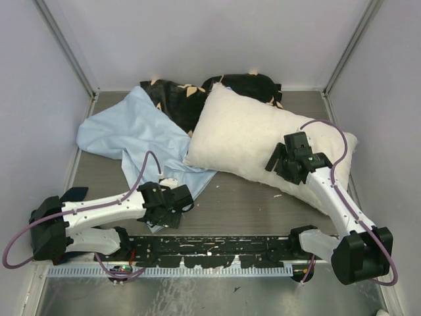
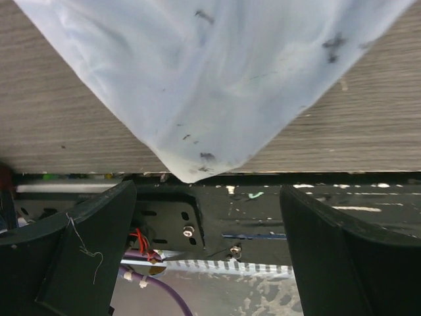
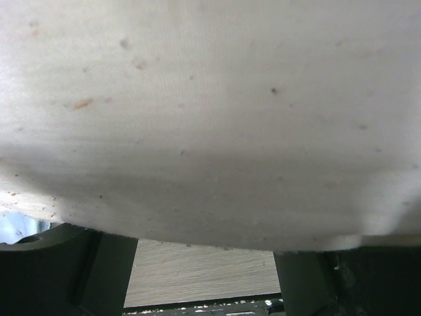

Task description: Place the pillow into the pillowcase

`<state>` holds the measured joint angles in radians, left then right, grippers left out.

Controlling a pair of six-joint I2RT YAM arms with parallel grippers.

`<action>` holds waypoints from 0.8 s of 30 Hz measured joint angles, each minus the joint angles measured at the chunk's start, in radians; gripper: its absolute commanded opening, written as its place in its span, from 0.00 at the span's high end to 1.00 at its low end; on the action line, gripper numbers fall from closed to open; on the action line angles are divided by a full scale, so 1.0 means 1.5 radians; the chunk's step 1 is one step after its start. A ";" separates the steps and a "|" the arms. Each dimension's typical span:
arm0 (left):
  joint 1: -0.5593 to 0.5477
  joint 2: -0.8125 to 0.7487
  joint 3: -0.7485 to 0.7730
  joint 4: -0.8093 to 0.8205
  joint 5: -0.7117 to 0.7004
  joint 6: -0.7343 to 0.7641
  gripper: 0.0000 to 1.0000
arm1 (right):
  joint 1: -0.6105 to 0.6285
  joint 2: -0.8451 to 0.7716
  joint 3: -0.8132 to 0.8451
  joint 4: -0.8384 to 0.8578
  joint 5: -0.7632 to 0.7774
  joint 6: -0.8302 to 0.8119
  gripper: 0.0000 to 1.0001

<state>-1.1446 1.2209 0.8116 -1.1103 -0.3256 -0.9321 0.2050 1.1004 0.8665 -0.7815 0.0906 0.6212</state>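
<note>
Table [image 1: 250,197]: grey wood-grain surface. The pillow [image 1: 243,138] lies tilted from centre toward 2 o'clock, with its far corner against the black flowered cloth [image 1: 174,99] at 12 o'clock. The pillowcase [image 1: 122,135] lies crumpled at 10 o'clock, outside the pillow, and its near edge meets the pillow's left corner. The right gripper [image 1: 279,164] sits on the pillow at 3 o'clock with its fingers apart and the tips buried in fabric; I cannot tell whether it grips. The left gripper [image 1: 172,201] is at 7 o'clock with its jaws spread wide and holding nothing; a pillowcase corner lies between them.
</note>
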 measured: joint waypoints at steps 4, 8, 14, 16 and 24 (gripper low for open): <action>-0.001 -0.006 -0.040 0.001 0.000 -0.032 0.02 | 0.000 0.000 -0.001 0.002 -0.004 -0.006 0.22; -0.002 -0.027 -0.068 0.002 -0.002 -0.061 0.02 | 0.000 0.008 -0.001 0.004 -0.009 -0.013 0.22; -0.002 -0.029 -0.088 0.005 -0.025 -0.100 0.02 | -0.001 0.019 -0.001 0.007 -0.018 -0.016 0.22; -0.002 -0.029 -0.091 0.007 -0.040 -0.112 0.04 | -0.001 0.019 -0.001 0.007 -0.019 -0.016 0.22; -0.002 -0.005 -0.092 0.009 -0.084 -0.148 0.21 | -0.002 0.019 -0.001 0.007 -0.025 -0.017 0.22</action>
<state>-1.1481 1.2137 0.6735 -1.0962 -0.4519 -1.1545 0.2028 1.1282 0.8658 -0.7715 0.0536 0.5961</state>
